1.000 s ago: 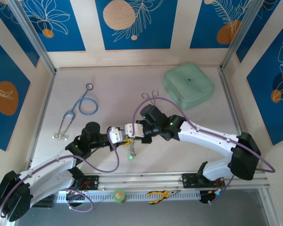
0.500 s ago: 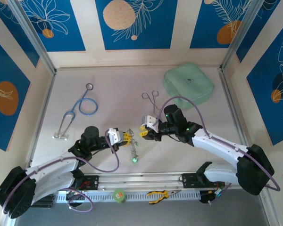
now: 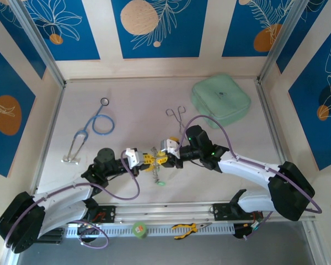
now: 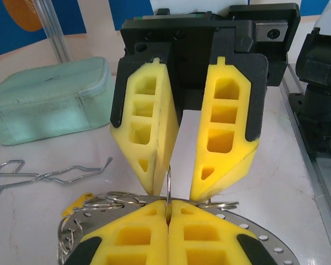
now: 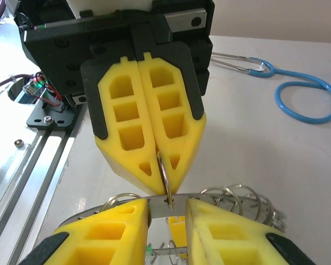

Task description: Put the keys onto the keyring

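Silvery keyring (image 4: 260,229) is held up off the table (image 3: 132,99) between the arms, with the left gripper (image 4: 168,205) jaws clamped on a small upright ring (image 4: 169,179) at its rim. The right gripper (image 4: 174,189) faces it with its jaws apart and straddling that ring, likely to work it open. A green-headed key (image 3: 161,183) dangles below.

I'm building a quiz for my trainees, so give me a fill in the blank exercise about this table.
1. The left hand is ___ on the keyring.
2. The right hand is ___, not shut.
3. The stethoscope has a ___ tube.
4. The pouch is pale ___.
Missing words: shut, open, blue, green.
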Robot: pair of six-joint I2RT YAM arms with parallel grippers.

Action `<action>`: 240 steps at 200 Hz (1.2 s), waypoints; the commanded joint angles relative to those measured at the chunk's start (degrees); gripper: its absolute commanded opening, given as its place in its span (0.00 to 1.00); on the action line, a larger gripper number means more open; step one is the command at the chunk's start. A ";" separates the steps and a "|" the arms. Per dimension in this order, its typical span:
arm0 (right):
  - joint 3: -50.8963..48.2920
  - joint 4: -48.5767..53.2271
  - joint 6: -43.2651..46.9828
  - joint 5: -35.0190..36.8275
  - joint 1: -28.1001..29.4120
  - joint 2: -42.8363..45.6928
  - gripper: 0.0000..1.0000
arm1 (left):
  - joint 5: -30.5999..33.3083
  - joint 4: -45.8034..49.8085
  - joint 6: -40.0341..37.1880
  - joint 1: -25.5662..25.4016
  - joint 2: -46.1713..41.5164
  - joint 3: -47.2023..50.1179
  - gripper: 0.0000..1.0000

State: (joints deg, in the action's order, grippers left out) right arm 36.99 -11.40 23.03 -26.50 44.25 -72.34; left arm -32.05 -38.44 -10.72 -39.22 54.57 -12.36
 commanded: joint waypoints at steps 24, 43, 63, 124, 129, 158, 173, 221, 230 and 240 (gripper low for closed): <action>0.52 -1.80 -0.87 -2.44 0.43 -0.16 0.19 | -3.31 -4.38 1.05 0.15 0.55 -0.02 0.00; 0.89 -1.79 -0.88 -2.93 0.44 -0.50 0.09 | -3.54 -5.15 1.39 0.12 1.04 -0.20 0.00; 1.82 -0.27 -0.31 -2.90 0.57 -0.55 0.00 | -2.43 -4.63 1.59 0.12 1.18 -0.38 0.13; 10.47 24.13 9.52 7.84 2.84 0.76 0.00 | 4.18 19.86 -9.29 0.18 -8.19 -4.47 0.32; 11.44 25.91 10.25 8.95 3.22 0.50 0.00 | 4.50 21.50 -10.13 0.12 -8.75 -4.95 0.32; 15.82 32.18 12.50 12.58 4.99 -0.86 0.00 | 4.50 25.54 -12.48 0.15 -8.66 -7.18 0.30; 17.66 33.88 13.09 13.35 5.89 -1.47 0.00 | 4.21 25.78 -13.15 0.18 -7.61 -7.92 0.29; 21.54 36.08 14.11 15.38 8.63 -3.76 0.00 | 2.28 23.78 -13.15 0.14 -5.56 -9.16 0.22; 22.10 36.27 14.12 16.13 9.05 -4.24 0.00 | 1.87 23.52 -12.99 0.14 -5.61 -9.11 0.20; 22.50 36.36 14.06 16.58 9.26 -4.66 0.00 | 1.61 23.41 -12.92 0.12 -5.79 -8.99 0.19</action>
State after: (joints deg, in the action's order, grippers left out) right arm 56.88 22.87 36.03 -10.66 52.34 -75.99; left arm -28.49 -14.20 -22.94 -39.16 48.97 -19.44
